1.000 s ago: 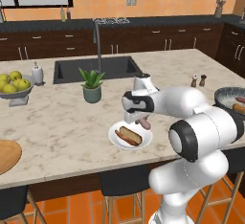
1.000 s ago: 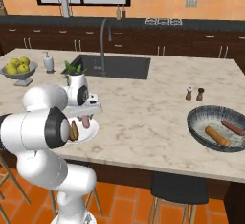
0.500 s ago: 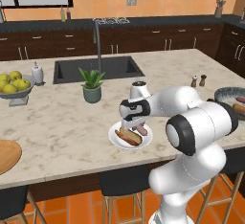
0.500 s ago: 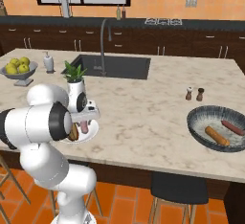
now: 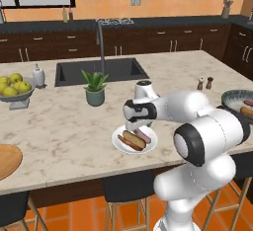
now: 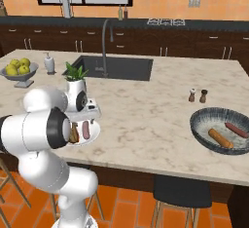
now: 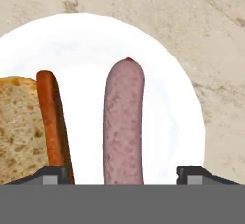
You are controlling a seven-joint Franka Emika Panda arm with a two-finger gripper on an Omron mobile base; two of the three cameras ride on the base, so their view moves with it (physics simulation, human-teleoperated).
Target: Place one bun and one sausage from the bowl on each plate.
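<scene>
tool: jaws wide, straddling pale sausage, no contact
pale sausage: lying free at centre of white plate
bun: same plate, 9 o'clock side, touching sausage's neighbour strip
bowl: on bench, 3 o'clock, well apart; bun and dark sausage inside
wood plate: bench, 9 o'clock edge

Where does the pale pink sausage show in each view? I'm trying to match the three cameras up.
Left base view: the pale pink sausage lies on the white plate, lower centre, under the gripper.
Right base view: lower left, on the same plate, beside the arm.
Hand view: centre, upright in the picture.
Shared landmark: the bun alongside it.
</scene>
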